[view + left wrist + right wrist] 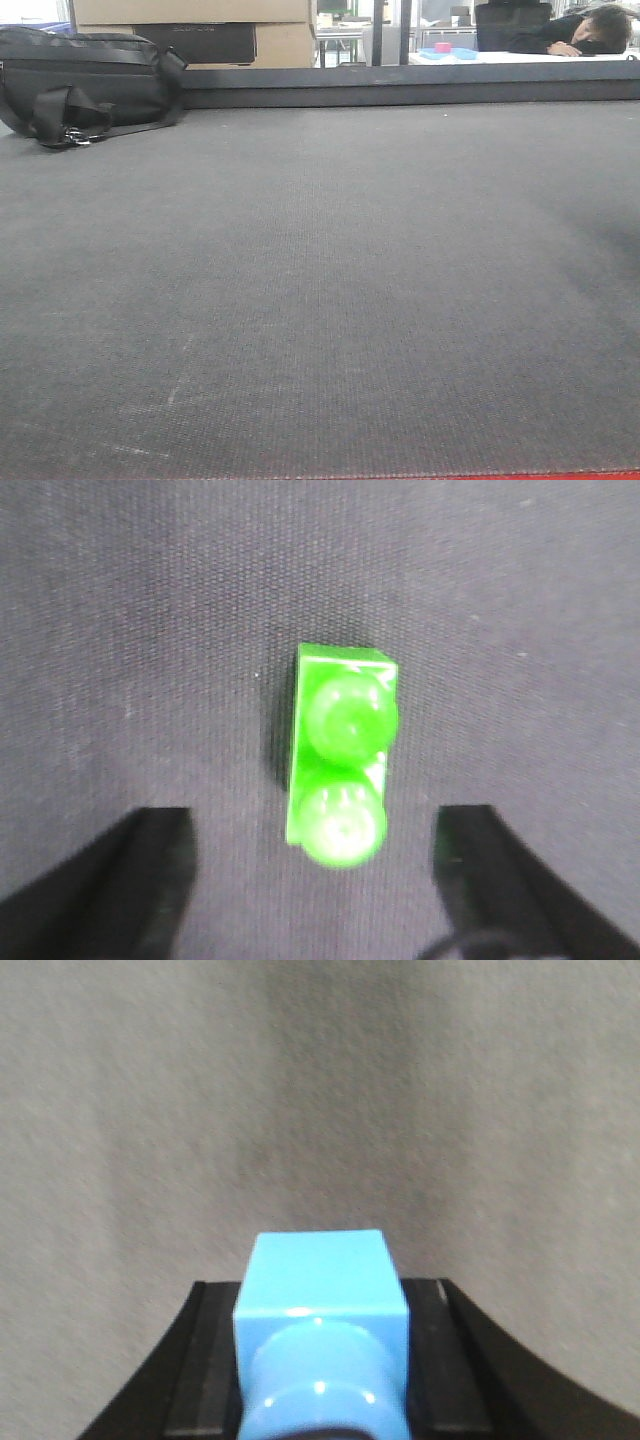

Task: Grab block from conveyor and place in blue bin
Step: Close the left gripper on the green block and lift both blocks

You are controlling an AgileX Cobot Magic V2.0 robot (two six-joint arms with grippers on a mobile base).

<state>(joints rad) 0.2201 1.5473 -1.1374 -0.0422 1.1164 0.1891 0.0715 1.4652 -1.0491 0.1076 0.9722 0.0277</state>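
Note:
A green block [340, 755] with two studs lies on the dark woven conveyor [140, 620], its near end between the tips of my left gripper [315, 825]. That gripper is open, with its black fingers [130, 880] well apart on either side of the block and touching nothing. My right gripper [322, 1310] is shut on a blue block [318, 1270], held above the conveyor [150, 1110] with the stud end toward the camera. The front view shows only the conveyor [320, 300], with neither gripper nor block in it. The blue bin is out of view.
A black bag [85, 85] lies at the conveyor's far left, with cardboard boxes [200, 25] behind it. Beyond the far edge, a person [580, 35] rests on a table beside a flat blue tray [450, 52]. The red frame edge [560, 475] runs along the near side.

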